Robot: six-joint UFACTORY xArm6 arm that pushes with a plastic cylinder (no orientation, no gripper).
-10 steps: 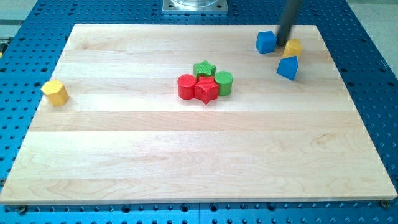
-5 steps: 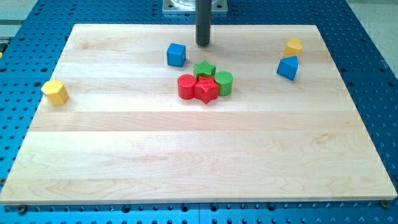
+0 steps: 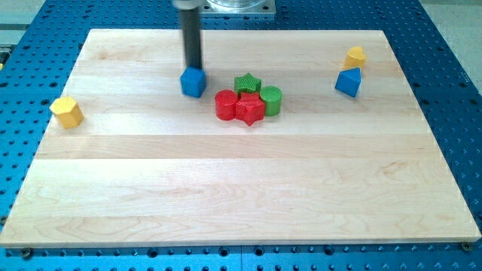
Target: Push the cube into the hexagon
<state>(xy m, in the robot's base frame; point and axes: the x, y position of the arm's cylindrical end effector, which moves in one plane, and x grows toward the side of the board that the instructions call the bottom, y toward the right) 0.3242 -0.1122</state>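
The blue cube (image 3: 193, 82) lies on the wooden board (image 3: 241, 188), left of the central cluster. My tip (image 3: 194, 68) stands at the cube's top edge, touching or nearly touching it. The yellow hexagon (image 3: 66, 112) sits far off at the view's left edge of the board.
A cluster of a green star (image 3: 247, 83), a green cylinder (image 3: 270, 100), a red cylinder (image 3: 225, 105) and a red star (image 3: 250, 110) lies just right of the cube. A small yellow block (image 3: 355, 56) and a blue triangular block (image 3: 348, 82) sit at the view's upper right.
The blue cube has travelled from the upper right across the board to the left and slightly down. My tip moved left with it and now stands just above it.
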